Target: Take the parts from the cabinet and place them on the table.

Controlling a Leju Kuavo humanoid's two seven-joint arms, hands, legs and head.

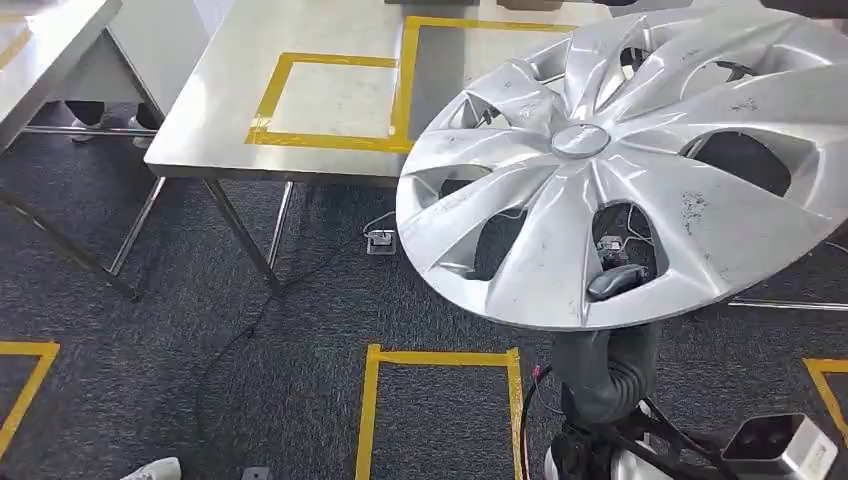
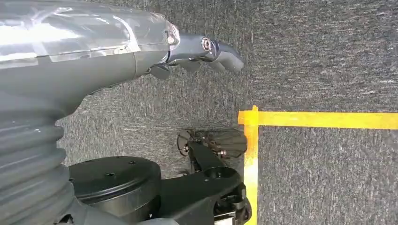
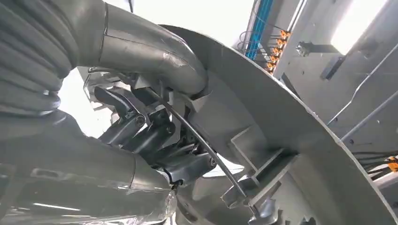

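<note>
A large silver wheel cover (image 1: 620, 160) with several spokes is held up at the right of the head view, tilted, overlapping the near edge of the steel table (image 1: 220, 110). My right hand (image 1: 615, 282) grips it from underneath, dark fingers hooked through a spoke opening. In the right wrist view the right hand (image 3: 155, 136) clasps the ribbed back (image 3: 281, 140) of the cover. In the left wrist view my left hand (image 2: 202, 51) hangs over the carpet holding nothing, its fingers curled in a little.
The steel table carries yellow tape squares (image 1: 330, 100). A second table (image 1: 40, 50) stands at the far left. Yellow tape boxes (image 1: 440, 400) mark the dark carpet, with a cable and floor socket (image 1: 380, 240) under the table. A shoe tip (image 1: 150, 468) shows at the bottom edge.
</note>
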